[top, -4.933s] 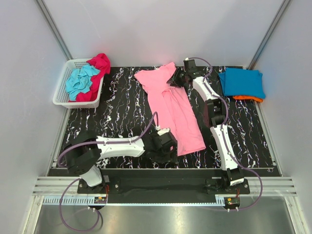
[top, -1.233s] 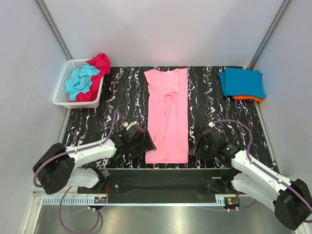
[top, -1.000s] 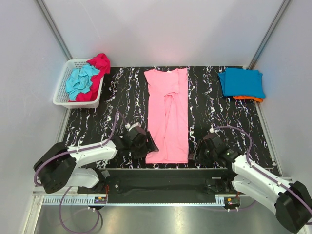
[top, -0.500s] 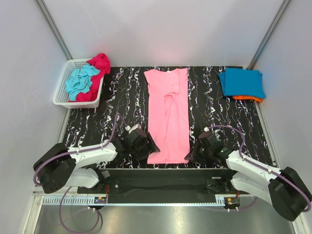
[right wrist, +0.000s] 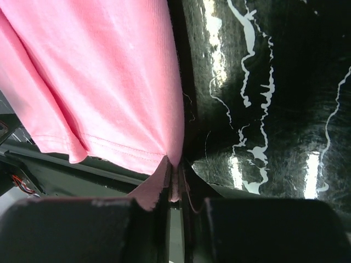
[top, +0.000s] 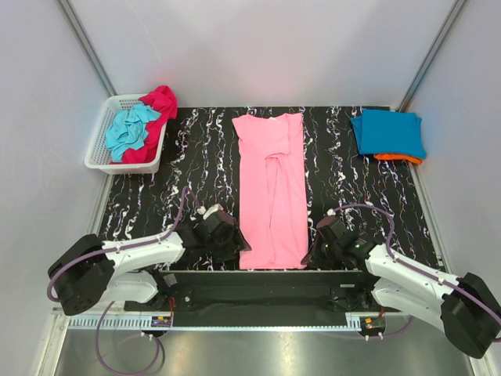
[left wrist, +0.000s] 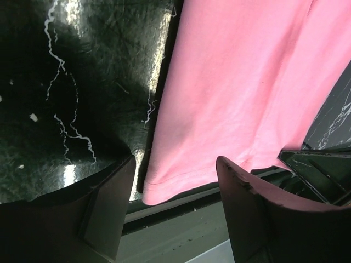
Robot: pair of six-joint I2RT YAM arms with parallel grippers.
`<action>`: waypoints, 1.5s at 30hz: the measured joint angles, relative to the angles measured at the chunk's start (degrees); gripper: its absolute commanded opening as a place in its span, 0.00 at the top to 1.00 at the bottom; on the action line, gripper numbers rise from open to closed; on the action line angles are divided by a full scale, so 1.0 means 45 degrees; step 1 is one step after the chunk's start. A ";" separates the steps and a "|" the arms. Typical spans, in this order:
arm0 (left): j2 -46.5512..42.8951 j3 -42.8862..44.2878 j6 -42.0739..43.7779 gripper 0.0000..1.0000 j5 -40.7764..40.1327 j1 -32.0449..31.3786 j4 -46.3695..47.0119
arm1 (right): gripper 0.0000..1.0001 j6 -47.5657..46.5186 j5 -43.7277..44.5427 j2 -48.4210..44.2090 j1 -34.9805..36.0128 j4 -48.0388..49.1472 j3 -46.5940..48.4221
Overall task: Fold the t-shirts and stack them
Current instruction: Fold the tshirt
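Note:
The pink t-shirt [top: 271,188] lies folded into a long strip down the middle of the black marble table, its hem at the near edge. My right gripper [top: 311,255] is shut on the hem's right corner; the right wrist view shows pink cloth [right wrist: 109,82] pinched between its fingers [right wrist: 174,186]. My left gripper [top: 239,249] is open at the hem's left corner; in the left wrist view the hem [left wrist: 219,109] lies between its open fingers [left wrist: 247,197], untouched. Teal and red tees [top: 141,125] fill the basket. A folded blue tee [top: 388,131] lies on an orange one [top: 398,158].
The white slatted basket [top: 100,153] stands at the far left. The folded stack sits at the far right corner. The table's near edge and a metal rail [top: 258,301] run just below both grippers. Grey walls enclose the table.
Both grippers have closed in on the pink tee's near hem corners. The right one has shut on the right corner. The hem has shifted slightly right and nearer.

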 measured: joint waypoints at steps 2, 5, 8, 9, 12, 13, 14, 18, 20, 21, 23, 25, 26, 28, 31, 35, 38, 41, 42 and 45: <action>-0.0146 -0.0044 -0.0010 0.32 -0.0019 -0.0092 -0.0146 | 1.00 0.0010 0.0058 0.0010 0.0068 -0.0194 0.0131; -0.0427 -0.0160 -0.0083 0.32 -0.0024 -0.0340 -0.0423 | 1.00 0.0015 0.0175 0.0155 0.0121 -0.0345 0.0321; -0.0578 -0.0238 -0.0219 0.43 -0.0024 -0.0612 -0.0602 | 1.00 0.0015 0.0282 0.0437 0.0233 -0.0418 0.0481; -0.0554 -0.0248 -0.0282 0.49 -0.0024 -0.0690 -0.0685 | 1.00 0.0019 0.0296 0.0510 0.0262 -0.0418 0.0505; -0.0325 -0.0262 -0.0491 0.62 -0.0024 -0.0952 -0.0845 | 1.00 0.0044 0.0350 0.0661 0.0340 -0.0393 0.0515; -0.0204 -0.0243 -0.0534 0.63 -0.0010 -0.1044 -0.0821 | 1.00 0.0058 0.0350 0.0685 0.0359 -0.0364 0.0515; -0.0097 -0.0180 -0.0539 0.66 -0.0015 -0.1137 -0.0811 | 1.00 0.0078 0.0350 0.0690 0.0379 -0.0345 0.0515; 0.0491 0.0073 -0.0709 0.90 0.0044 -0.1345 -0.0588 | 1.00 0.0141 0.0364 0.0709 0.0452 -0.0311 0.0515; 0.0641 0.0151 -0.0743 1.00 0.0083 -0.1379 -0.0505 | 1.00 0.0180 0.0364 0.0704 0.0495 -0.0311 0.0515; 0.0685 0.0180 -0.0763 1.00 0.0068 -0.1404 -0.0486 | 1.00 0.0185 0.0364 0.0704 0.0510 -0.0311 0.0515; 0.0680 0.0175 -0.0763 1.00 0.0058 -0.1428 -0.0471 | 1.00 0.0199 0.0369 0.0699 0.0525 -0.0321 0.0515; 0.0617 0.0151 -0.0869 1.00 -0.0019 -0.1457 -0.0505 | 1.00 0.0223 0.0379 0.0627 0.0554 -0.0384 0.0520; 0.0573 0.0126 -0.0879 1.00 -0.0058 -0.1491 -0.0525 | 1.00 0.0238 0.0384 0.0554 0.0563 -0.0481 0.0529; 0.0238 -0.0024 -0.1064 1.00 -0.0257 -0.1603 -0.0777 | 1.00 0.0296 0.0486 0.0306 0.0617 -0.0782 0.0563; -0.0432 -0.0306 -0.1282 1.00 -0.0568 -0.1729 -0.1350 | 1.00 0.0393 0.0680 -0.0330 0.0695 -0.1496 0.0772; -0.1224 -0.0578 -0.1472 1.00 -0.0903 -0.1783 -0.2064 | 1.00 0.0520 0.0704 -0.1209 0.0743 -0.2254 0.1098; -0.1588 -0.0656 -0.1583 1.00 -0.1044 -0.1851 -0.2346 | 1.00 0.0612 0.0695 -0.1705 0.0787 -0.2584 0.1185; -0.1768 -0.0661 -0.1715 1.00 -0.1107 -0.1928 -0.2458 | 1.00 0.0670 0.0695 -0.2001 0.0806 -0.2924 0.1195; -0.1817 -0.0661 -0.1729 1.00 -0.1127 -0.1967 -0.2487 | 1.00 0.0704 0.0690 -0.2079 0.0806 -0.3026 0.1195; -0.1914 -0.0656 -0.1749 1.00 -0.1185 -0.2089 -0.2555 | 1.00 0.0748 0.0690 -0.2307 0.0826 -0.3269 0.1224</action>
